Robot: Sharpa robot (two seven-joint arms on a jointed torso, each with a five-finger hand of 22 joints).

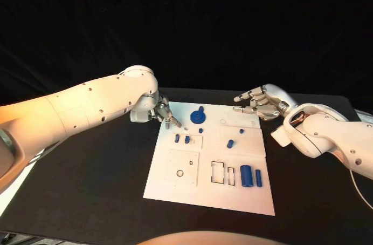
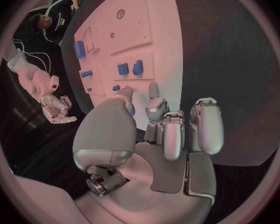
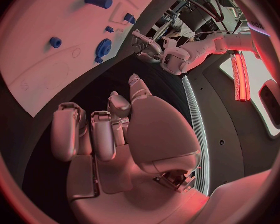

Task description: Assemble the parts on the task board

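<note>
The white task board (image 1: 175, 185) lies in the middle of the black table. A round blue part with a peg (image 1: 197, 115) stands near its far edge, with several small blue parts (image 1: 187, 140) in the board's middle and two long blue cylinders (image 1: 246, 176) at its near right. My left hand (image 1: 163, 115) hangs over the far left corner, fingertips pointing down just above the edge, holding nothing. In the left wrist view its thumb (image 2: 112, 129) partly hides the round part. My right hand (image 1: 260, 103) hovers over the far right corner, fingers loosely bent and empty.
Bare black table (image 1: 85, 191) surrounds the board on all sides. The board has rectangular slots (image 1: 218, 172) and a small ring hole (image 1: 180, 173) at its near half. My left arm (image 1: 77, 113) stretches across the table's left side.
</note>
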